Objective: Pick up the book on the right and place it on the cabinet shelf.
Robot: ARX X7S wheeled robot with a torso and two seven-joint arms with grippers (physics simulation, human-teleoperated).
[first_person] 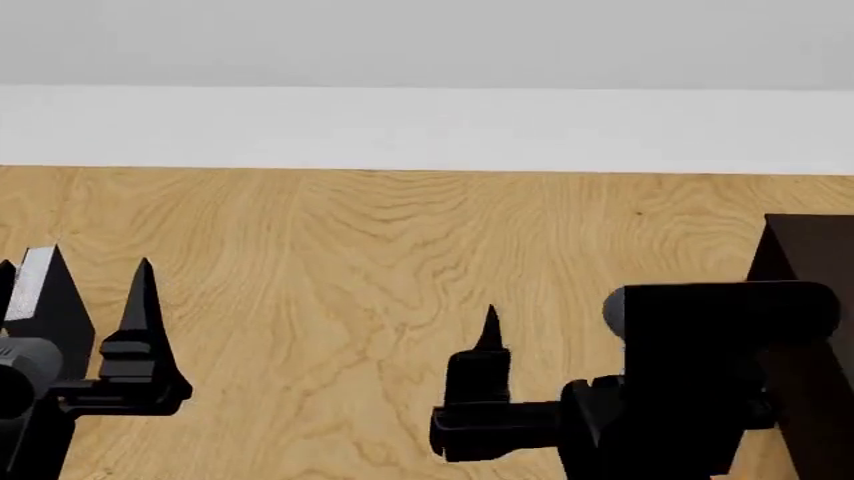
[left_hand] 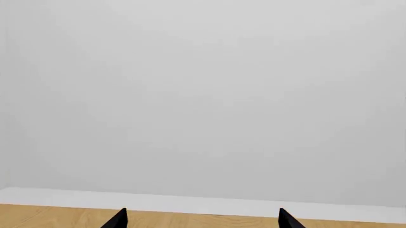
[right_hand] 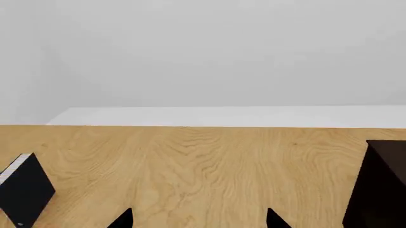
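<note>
The book shows at the lower left of the right wrist view. Only a corner of the very dark cabinet shows, at the right edge of the head view and in the right wrist view; none of its shelf boards show. My left gripper hangs low at the left over the wooden floor, and its wrist view shows the left gripper open and empty. The right gripper is open too, with bare floor between its tips. In the head view one right finger shows just left of the cabinet; the other is hidden behind the wrist block.
A light wooden floor runs to a white skirting board and a pale wall. A dark flat shape with a pale edge sits low in the right wrist view; it is the book.
</note>
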